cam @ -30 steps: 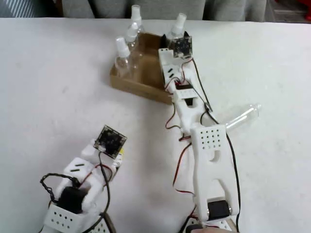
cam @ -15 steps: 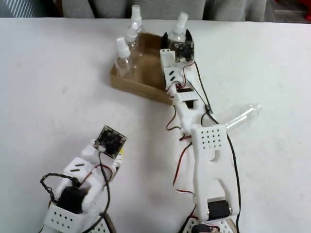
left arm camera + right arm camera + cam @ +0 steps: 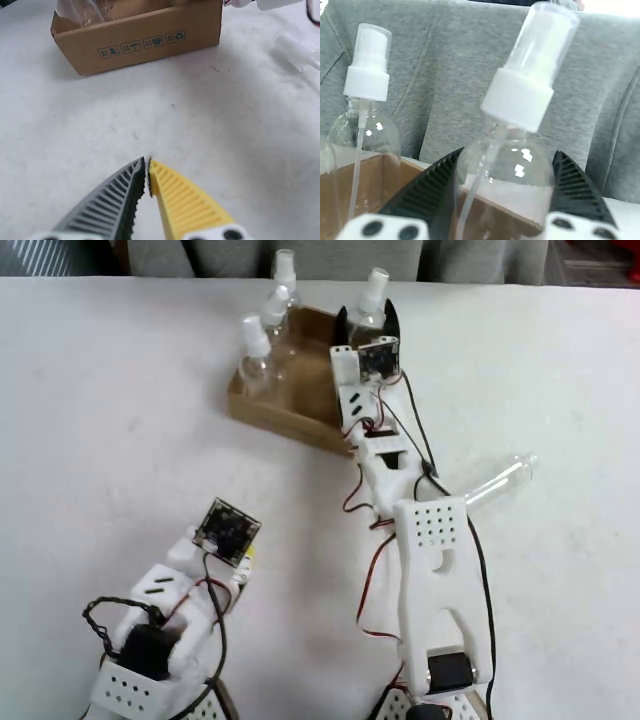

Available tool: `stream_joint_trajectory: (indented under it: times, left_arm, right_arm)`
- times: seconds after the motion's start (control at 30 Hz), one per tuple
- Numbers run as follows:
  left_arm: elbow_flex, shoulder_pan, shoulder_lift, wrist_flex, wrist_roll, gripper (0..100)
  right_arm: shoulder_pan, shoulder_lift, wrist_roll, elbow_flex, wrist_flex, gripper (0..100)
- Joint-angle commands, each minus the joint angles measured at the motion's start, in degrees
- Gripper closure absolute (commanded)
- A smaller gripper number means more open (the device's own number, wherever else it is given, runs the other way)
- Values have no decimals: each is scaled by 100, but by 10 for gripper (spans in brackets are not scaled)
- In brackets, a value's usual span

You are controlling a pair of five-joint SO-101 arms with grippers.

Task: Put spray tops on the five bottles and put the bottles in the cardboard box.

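The cardboard box (image 3: 290,412) stands at the table's far middle, also seen as the box (image 3: 135,37) from the left wrist. Three clear bottles with white spray tops (image 3: 254,352) stand along its left and far side. A fourth capped bottle (image 3: 371,296) stands at its far right corner, between the black fingers of my right gripper (image 3: 366,312), which is open. Up close that bottle (image 3: 505,175) sits in the gap of the right gripper (image 3: 509,152). My left gripper (image 3: 147,164) is shut and empty, low over the table near the front left.
A clear bottle (image 3: 498,481) lies on its side on the table, right of the right arm, and shows as a bottle (image 3: 297,50) from the left wrist. Grey upholstery (image 3: 445,60) runs behind the table's far edge.
The right gripper's black fingers have spread apart around the bottle at the box's far right corner. The left arm has not moved.
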Motion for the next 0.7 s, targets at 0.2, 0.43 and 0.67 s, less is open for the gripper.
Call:
stream_joint_trajectory:
  times: [0.2, 0.43, 0.67]
  left_arm:
    - [-9, -57, -48, -167, -35, 977]
    - [-9, -57, -48, -167, -35, 976]
    - [-9, -57, -48, -185, -35, 976]
  right_arm:
    - [110, -347, 70, 0, -22, 772]
    - [110, -470, 70, 9, 13, 772]
    - [119, -778, -334, -26, 523, 772]
